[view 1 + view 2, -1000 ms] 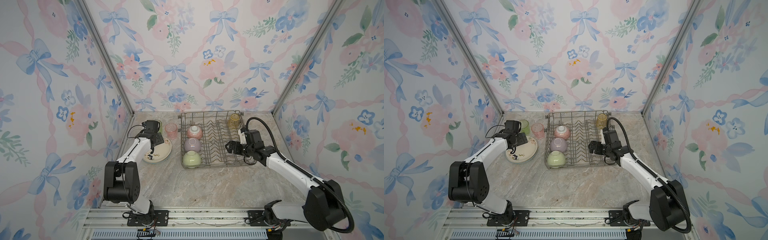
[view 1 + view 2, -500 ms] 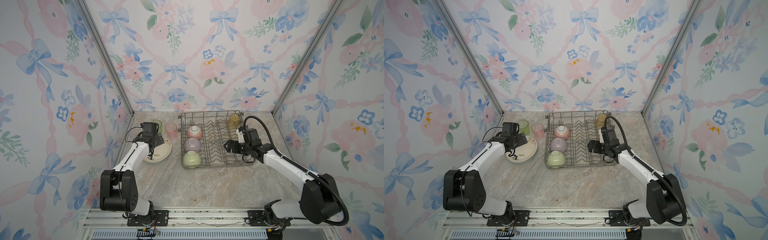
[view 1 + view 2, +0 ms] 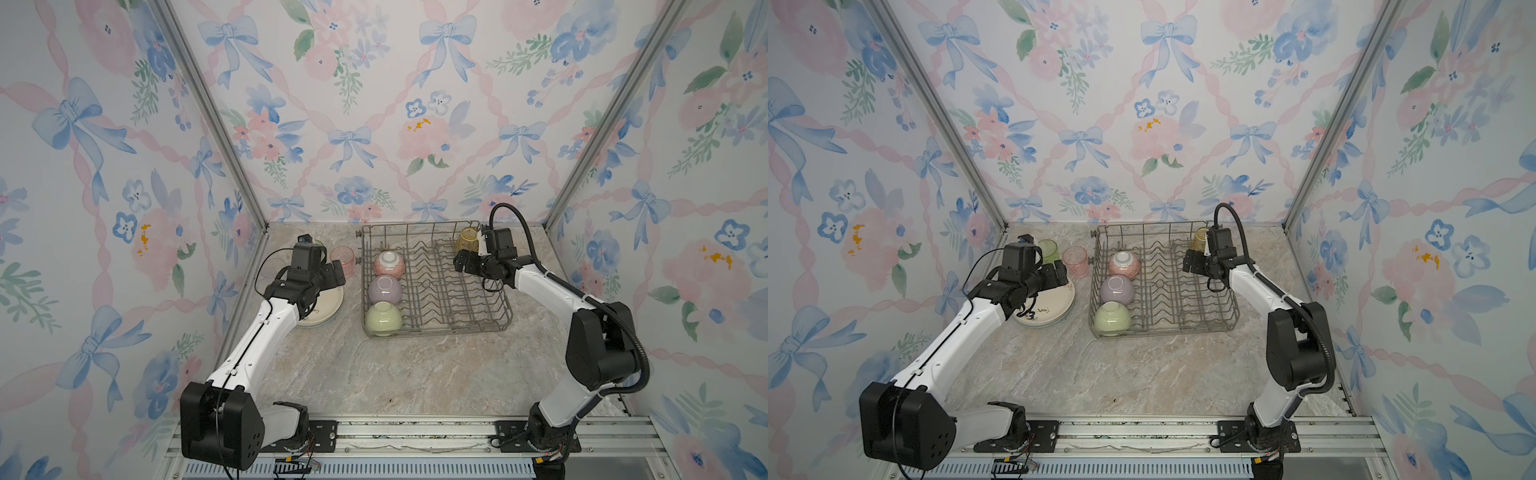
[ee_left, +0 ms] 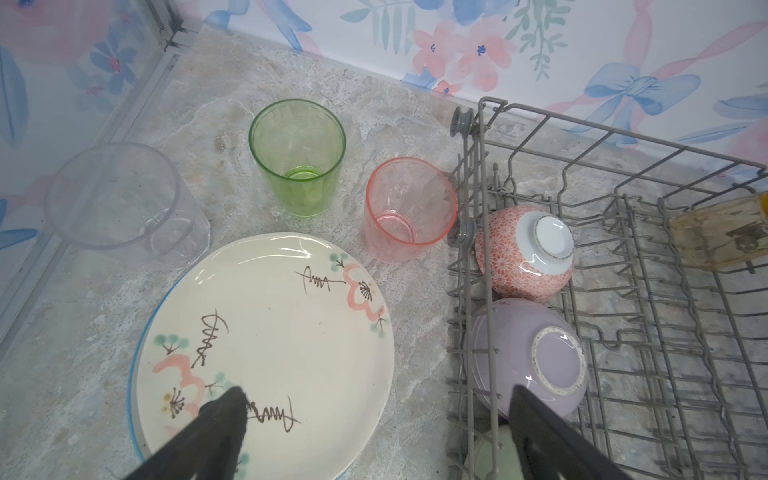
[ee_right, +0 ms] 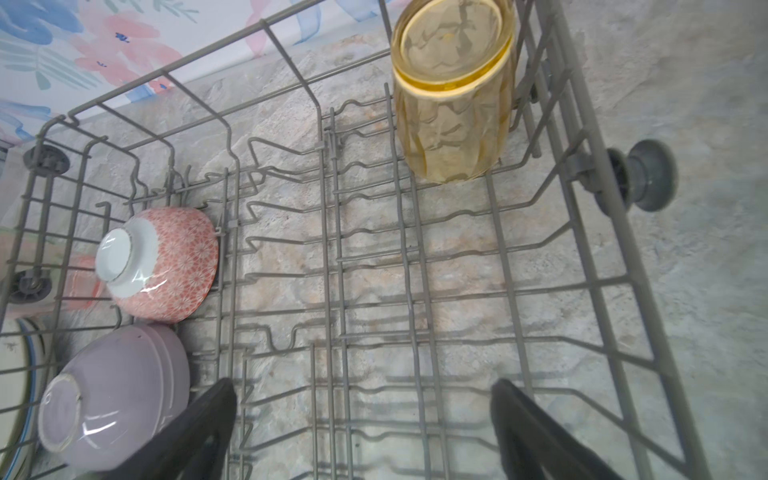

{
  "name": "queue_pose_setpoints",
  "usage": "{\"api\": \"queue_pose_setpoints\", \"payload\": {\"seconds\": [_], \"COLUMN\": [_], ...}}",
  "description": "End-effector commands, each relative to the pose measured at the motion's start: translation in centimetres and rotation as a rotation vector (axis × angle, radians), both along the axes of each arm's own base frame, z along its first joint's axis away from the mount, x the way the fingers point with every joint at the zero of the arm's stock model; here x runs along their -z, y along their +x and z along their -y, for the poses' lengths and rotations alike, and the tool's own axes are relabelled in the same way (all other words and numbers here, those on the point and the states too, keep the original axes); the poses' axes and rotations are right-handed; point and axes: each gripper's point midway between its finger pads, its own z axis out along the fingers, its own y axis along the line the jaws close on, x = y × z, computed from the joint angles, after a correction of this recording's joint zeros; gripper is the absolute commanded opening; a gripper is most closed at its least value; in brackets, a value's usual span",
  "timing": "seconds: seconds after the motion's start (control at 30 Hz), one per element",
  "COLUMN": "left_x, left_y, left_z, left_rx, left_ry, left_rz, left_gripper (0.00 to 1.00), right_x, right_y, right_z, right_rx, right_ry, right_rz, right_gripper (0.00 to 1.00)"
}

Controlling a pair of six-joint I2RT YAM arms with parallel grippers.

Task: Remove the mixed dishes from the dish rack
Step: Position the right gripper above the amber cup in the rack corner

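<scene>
The grey wire dish rack (image 3: 436, 332) (image 3: 1163, 332) holds three upturned bowls in its left column: pink (image 3: 389, 263), lilac (image 3: 385, 289), green (image 3: 383, 318). A yellow tumbler (image 3: 467, 240) (image 5: 453, 104) stands upside down in the rack's back right corner. My right gripper (image 3: 461, 262) (image 5: 361, 386) hangs open and empty over the rack tines, just in front of that tumbler. My left gripper (image 3: 334, 274) (image 4: 378, 395) is open and empty above the right edge of the cream floral plate (image 4: 266, 332), next to the rack's left wall.
On the table left of the rack stand a green tumbler (image 4: 297, 158), a pink tumbler (image 4: 409, 210) and a clear tumbler (image 4: 124, 199). The floral plate tops a stack (image 3: 1054, 316). Papered walls close in the left, back and right.
My right gripper has moved toward the back of the rack, closer to the yellow tumbler. My left gripper has shifted a little right toward the rack. Both stay open.
</scene>
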Motion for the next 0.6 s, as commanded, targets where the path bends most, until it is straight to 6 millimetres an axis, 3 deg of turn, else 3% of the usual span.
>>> {"api": "queue_pose_setpoints", "payload": {"seconds": [0.0, 0.17, 0.33, 0.57], "left_x": [-1.8, -3.3, -4.3, -3.1], "left_y": [-0.3, -1.3, -2.0, -2.2], "left_z": [2.0, 5.2, 6.5, 7.6], "left_rx": [0.126, 0.267, 0.309, 0.344], "left_ry": [-0.023, -0.015, -0.066, -0.058], "left_rz": [0.034, 0.075, 0.098, 0.066], "left_gripper": [0.98, 0.98, 0.98, 0.98], "right_x": [1.6, 2.9, 2.7, 2.0], "right_y": [2.5, 5.5, 7.5, 9.4], "right_z": [1.4, 1.5, 1.0, 0.8], "right_rx": [0.024, 0.016, 0.014, -0.003], "right_ry": [-0.026, -0.061, -0.061, -0.112], "right_rz": [-0.006, 0.015, 0.068, 0.132], "right_gripper": [0.97, 0.98, 0.98, 0.98]}}
